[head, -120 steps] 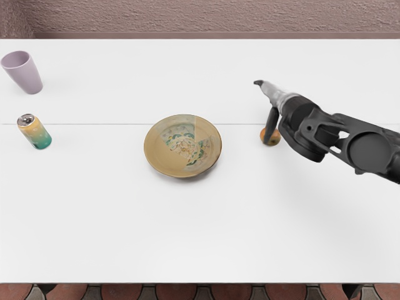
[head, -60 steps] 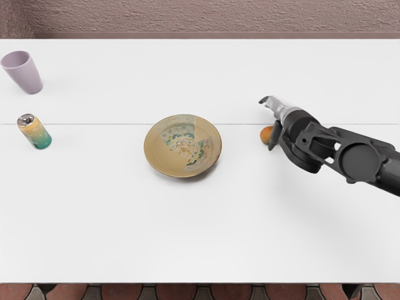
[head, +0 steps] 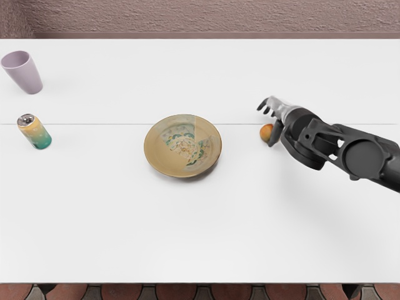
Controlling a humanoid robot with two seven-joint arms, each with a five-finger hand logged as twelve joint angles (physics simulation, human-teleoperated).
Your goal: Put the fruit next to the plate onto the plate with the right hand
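Change: the right hand (head: 279, 116) has come lower and closer over the fruit (head: 266, 132) than a second ago. Its fingers (head: 267, 106), then stretched up in one line, now fan out just above it. Fruit, plate, can and cup lie where they did.
Front edge: a strip of reddish floor tiles (head: 187, 292) shows below the white table (head: 187, 231).
Right arm: a dark, jointed forearm (head: 353, 153) comes in from the right edge and slants up and left toward the fruit.
Right hand: fingers released, slightly bent and spread, holding nothing. They poke out to the left, past the fruit's far side.
Fruit: small and orange, resting on the table to the right of the plate (head: 182, 145) and apart from it. Its right side is covered by the hand, so I can't quite tell whether the thumb touches it.
Plate: tan with a greenish pattern, mid-table, nothing on it.
Path: only bare tabletop lies between fruit and plate.
Can: teal and yellow, upright near the left edge (head: 34, 132), well apart from the plate.
Cup: pale lilac, further back in the left corner (head: 22, 72).
Behind: a rough brownish wall (head: 200, 15).
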